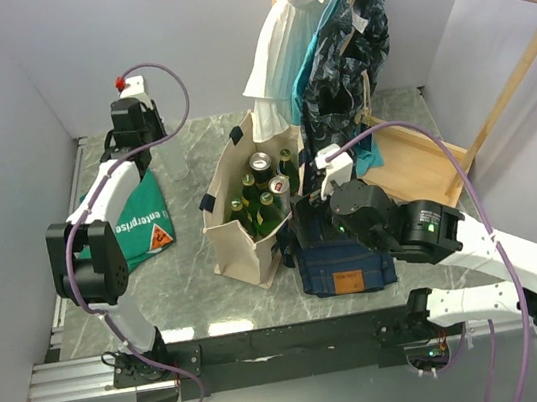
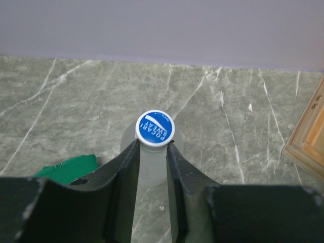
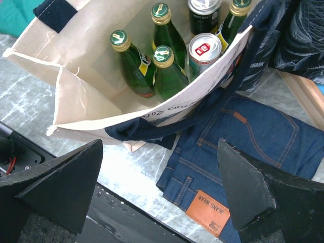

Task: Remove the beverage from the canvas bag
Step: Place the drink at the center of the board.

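Observation:
The cream canvas bag (image 1: 238, 231) with navy handles stands mid-table and holds several green glass bottles (image 3: 166, 73) and two cans (image 3: 204, 49); it also shows in the right wrist view (image 3: 86, 61). My left gripper (image 2: 153, 145) is at the back left of the table (image 1: 137, 130), closing just short of a clear bottle with a blue Pocari Sweat cap (image 2: 154, 127) that stands upright on the marble. My right gripper (image 3: 160, 146) is open and empty, hovering over the bag's near right edge and the jeans (image 1: 310, 195).
Folded blue jeans (image 1: 344, 265) lie right of the bag. A green printed cloth (image 1: 140, 220) lies at the left, near the bottle (image 2: 68, 168). A wooden clothes rack (image 1: 425, 162) with hanging garments (image 1: 335, 39) stands behind the bag; its base (image 2: 309, 144) is right of the bottle.

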